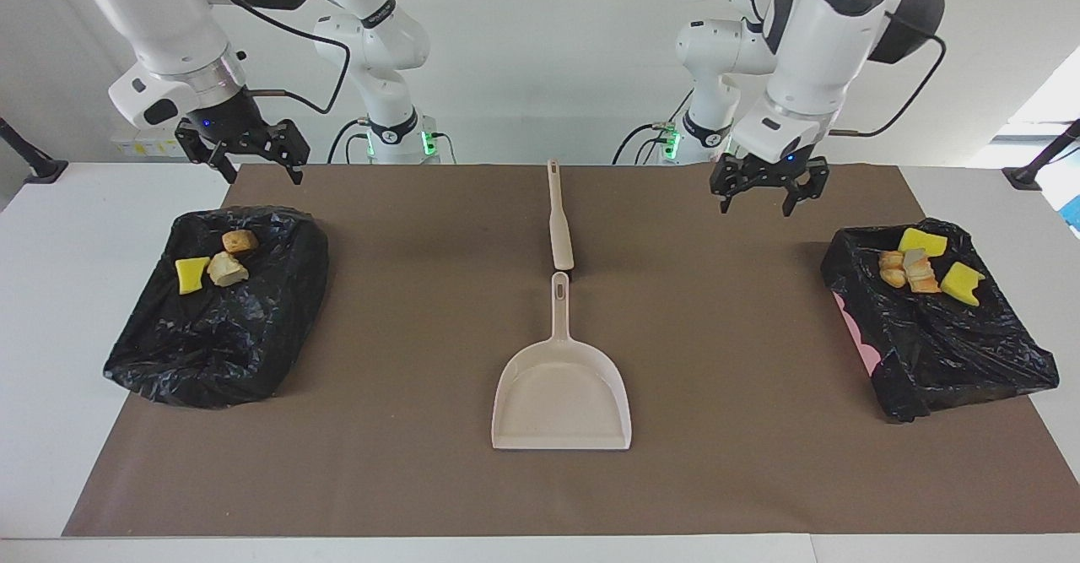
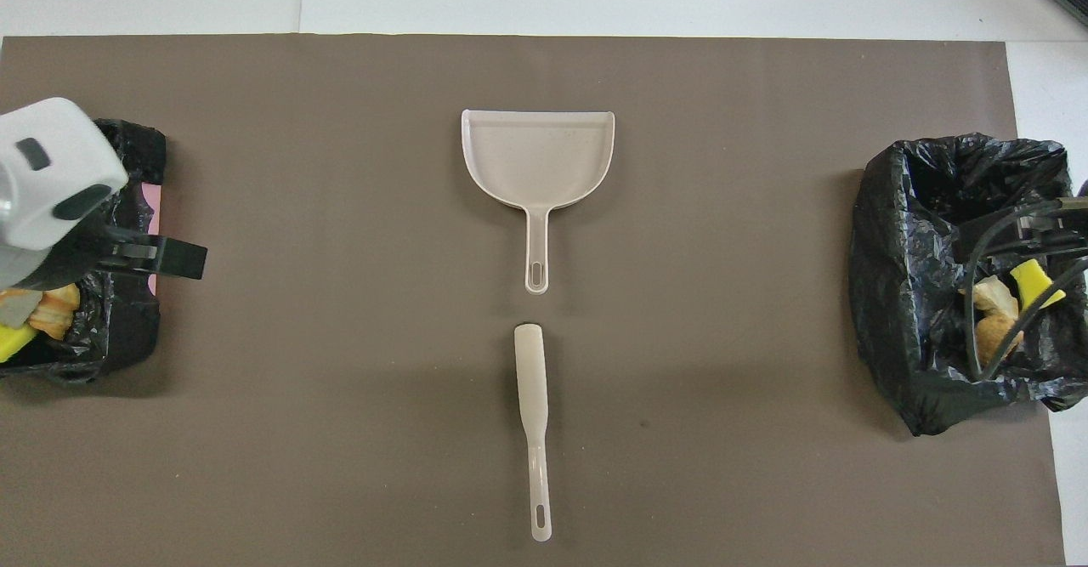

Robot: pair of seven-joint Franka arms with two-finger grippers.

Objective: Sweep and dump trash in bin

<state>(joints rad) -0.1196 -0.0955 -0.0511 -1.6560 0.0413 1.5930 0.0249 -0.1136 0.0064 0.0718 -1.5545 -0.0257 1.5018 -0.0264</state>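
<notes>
While no scrap is left on the brown mat, the trash is found split between two bins.
Trash, right arm's end: three scraps (image 1: 213, 264), one yellow and two tan, are seen lying in the bin lined with a black bag (image 1: 219, 327), at the part of it nearer to the robots.
Trash, left arm's end: four scraps (image 1: 924, 266), two yellow and two orange-brown, are gathered in the other black-lined bin (image 1: 936, 335), also at its part nearer to the robots; a pink edge is exposed on that bin's side facing the middle of the desk.
Dustpan: the beige dustpan (image 1: 561, 394) is laid flat and empty at the middle of the mat, its handle pointed toward the robots.
Brush: the beige hand brush (image 1: 558, 221) is laid in line with the dustpan's handle, nearer to the robots, just apart from the handle's tip.
Left gripper: the left gripper (image 1: 768, 185) is held raised over the mat beside the bin at its own end, fingers spread, nothing between them.
Right gripper: the right gripper (image 1: 245, 151) is held raised high near its bin, fingers spread and unloaded.
Mat: the brown mat (image 1: 405, 310) is spread over the white desk (image 1: 76, 234).
</notes>
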